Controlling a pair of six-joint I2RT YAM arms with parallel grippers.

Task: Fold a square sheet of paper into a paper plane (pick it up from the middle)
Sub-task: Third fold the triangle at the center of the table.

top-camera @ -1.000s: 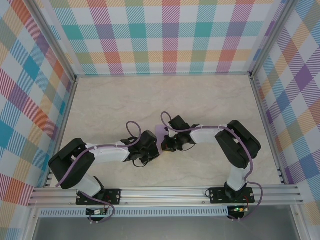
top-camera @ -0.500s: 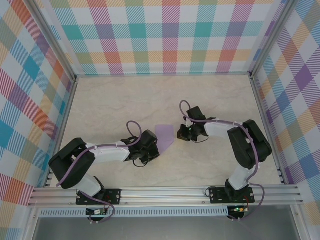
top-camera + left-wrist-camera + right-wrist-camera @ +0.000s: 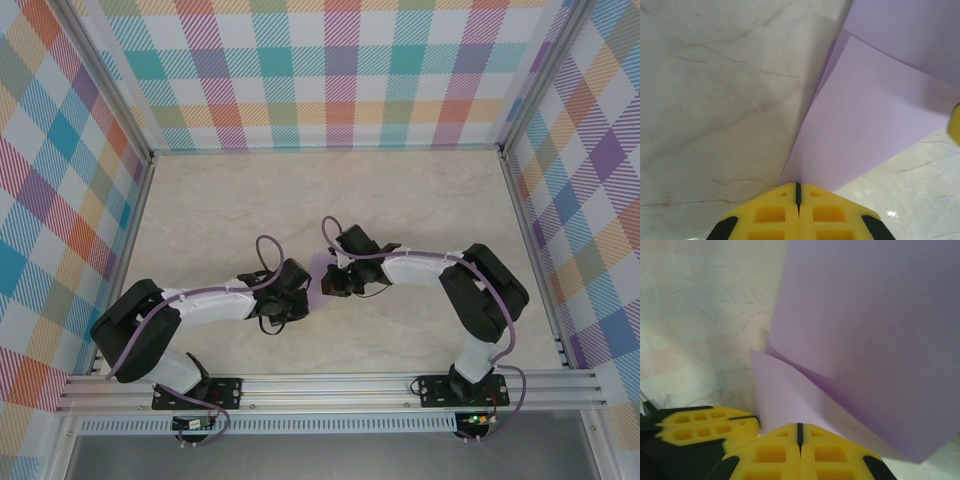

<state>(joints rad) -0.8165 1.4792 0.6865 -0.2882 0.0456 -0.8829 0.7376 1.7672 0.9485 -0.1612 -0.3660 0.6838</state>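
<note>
**Closed tips meet at the square sheet of paper**

The marble-look table carries everything. The left arm and right arm reach inward and meet near the table's middle. The sheet lies there between them, partly folded, with one flap lifted over another layer.

- **left gripper:** fingers pressed together, tips at a corner of the sheet.
- **right gripper:** fingers also pressed together, tips touching the flap's edge.

Can't tell if either one actually pinches the paper.

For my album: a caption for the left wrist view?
Shut left end effector at a corner of the folded lilac paper.
</note>
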